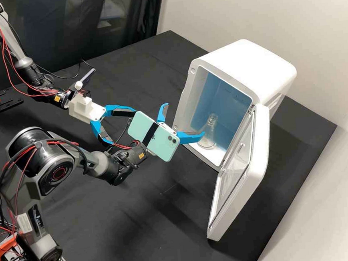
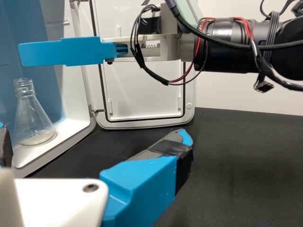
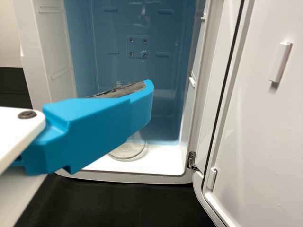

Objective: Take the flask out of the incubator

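Where the incubator (image 1: pixel 257 67) gapes — conical glass flask (image 1: pixel 208 132).

Flask (image 1: pixel 211 130) inside incubator (image 1: pixel 253 68) on bench (image 1: pixel 149 225); right tool (image 1: pixel 184 119) just before opening; left tool (image 1: pixel 120 126) farther back.

left claw (image 1: pixel 119 126): spread apart, just behind right claw (image 1: pixel 183 121) | right claw: spread apart, arm stretched forward
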Robot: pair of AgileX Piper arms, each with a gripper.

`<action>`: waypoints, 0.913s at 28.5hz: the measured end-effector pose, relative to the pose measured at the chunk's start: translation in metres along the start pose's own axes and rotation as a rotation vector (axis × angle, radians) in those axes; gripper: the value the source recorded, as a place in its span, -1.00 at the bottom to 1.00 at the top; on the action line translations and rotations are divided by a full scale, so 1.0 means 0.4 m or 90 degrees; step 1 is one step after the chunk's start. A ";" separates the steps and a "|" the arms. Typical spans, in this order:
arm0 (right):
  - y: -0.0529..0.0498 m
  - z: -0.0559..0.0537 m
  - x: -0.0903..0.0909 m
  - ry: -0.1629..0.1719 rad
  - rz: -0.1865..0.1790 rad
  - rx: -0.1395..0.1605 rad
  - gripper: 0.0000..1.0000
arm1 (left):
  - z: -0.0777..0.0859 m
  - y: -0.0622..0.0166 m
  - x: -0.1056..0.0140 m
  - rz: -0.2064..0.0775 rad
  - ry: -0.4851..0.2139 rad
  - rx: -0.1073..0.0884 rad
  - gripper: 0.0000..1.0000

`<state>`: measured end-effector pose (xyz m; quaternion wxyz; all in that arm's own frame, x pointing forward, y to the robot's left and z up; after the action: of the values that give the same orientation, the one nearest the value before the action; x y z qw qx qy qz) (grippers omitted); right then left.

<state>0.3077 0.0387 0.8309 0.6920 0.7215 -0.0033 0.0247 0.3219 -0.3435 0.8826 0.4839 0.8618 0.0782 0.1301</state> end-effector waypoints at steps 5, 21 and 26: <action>0.000 0.000 0.000 0.000 0.000 0.001 1.00 | 0.000 0.000 0.000 0.000 0.000 0.000 1.00; -0.027 0.031 0.028 -0.018 -0.012 0.003 1.00 | -0.027 0.006 -0.002 0.003 0.016 0.002 1.00; -0.032 0.041 0.048 -0.026 -0.008 0.002 1.00 | -0.038 0.008 -0.004 0.004 0.021 0.005 1.00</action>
<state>0.3279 0.0233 0.8182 0.6907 0.7230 -0.0130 0.0056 0.3158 -0.3331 0.8928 0.4786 0.8618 0.0841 0.1455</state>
